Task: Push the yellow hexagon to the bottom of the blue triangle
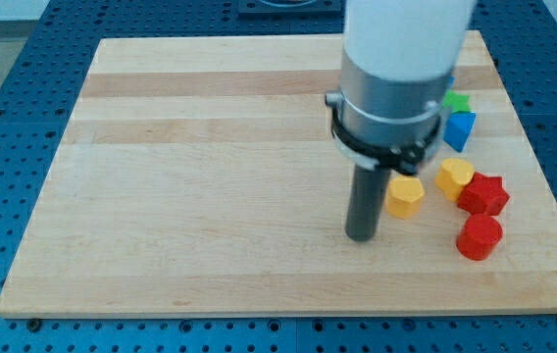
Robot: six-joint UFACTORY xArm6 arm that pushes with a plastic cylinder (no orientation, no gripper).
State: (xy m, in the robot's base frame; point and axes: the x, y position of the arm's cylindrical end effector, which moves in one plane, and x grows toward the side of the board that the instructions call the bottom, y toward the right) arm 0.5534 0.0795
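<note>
Standing on the wooden table (210,196), the end effector is a plain dark rod with nothing on it that opens or closes, and my tip (361,236) rests just to the view's left of the yellow hexagon (405,196), slightly lower in the view; whether the two touch cannot be told. The yellow hexagon sits right of the table's centre. To its right, close by, lies a second yellow block (454,177) whose shape is hard to make out. A red star-like block (483,194) touches or nearly touches that second yellow block on its lower right, and a red rounded block (479,237) lies just below the star, nearest the table's bottom edge of all the blocks.

Above this cluster, the blue triangle (459,130) sits near the table's right side, partly hidden behind the grey collar of the arm (391,98). A green block (456,101) shows just above it, mostly covered by the arm, so its shape cannot be told.

Between the blue triangle and the second yellow block there is a narrow strip of bare wood. The whole left half of the table is open, as is the strip along the bottom edge below my tip. The right edge runs close to the red blocks. A blue perforated surface (14,98) surrounds the table, and the arm's white body is cut off by the view's top.
</note>
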